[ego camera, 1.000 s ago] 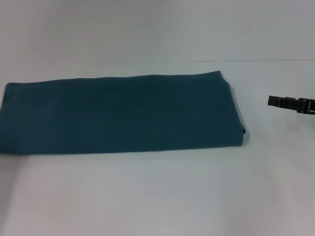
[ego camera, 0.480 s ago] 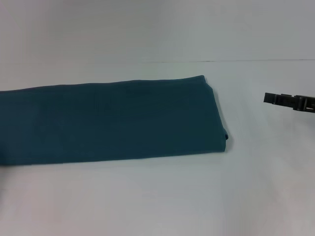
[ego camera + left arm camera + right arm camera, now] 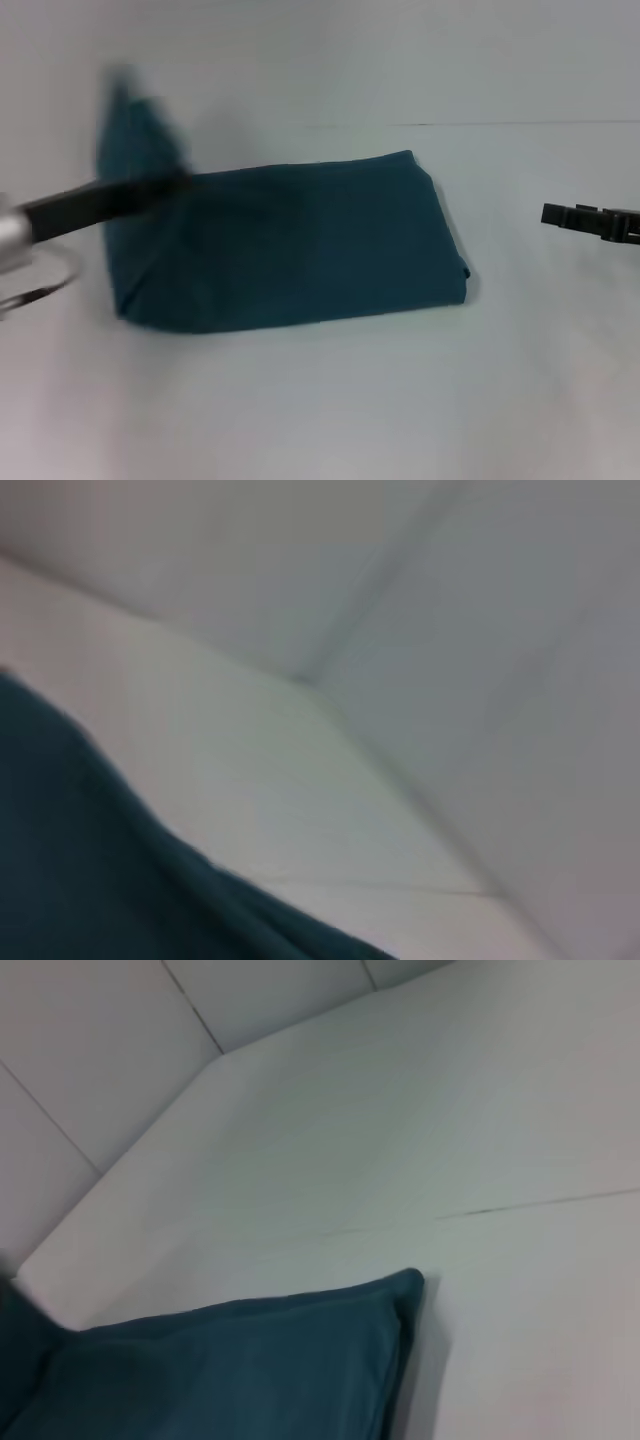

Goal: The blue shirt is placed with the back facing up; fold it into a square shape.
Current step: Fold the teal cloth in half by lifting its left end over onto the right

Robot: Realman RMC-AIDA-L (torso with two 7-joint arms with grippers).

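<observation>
The left tool [image 3: 170, 182], reaching in from the left, is gripping, as far as the blur allows, the left end of the dark teal-blue soft fabric shirt [image 3: 300, 240] and lifting it into a peak; half a second ago that end lay flat as a long strip. This is likely the fold that shortens the strip toward a square. The rest is lying on the white desk [image 3: 320, 400]. No lettering is showing. The right tool [image 3: 560, 213] is hovering well apart at the right; I cannot tell its opening.

Tabletop [image 3: 330, 400]: plain white, one thin dark seam line.
Wall [image 3: 90, 1050]: pale panels, thin joints.
</observation>
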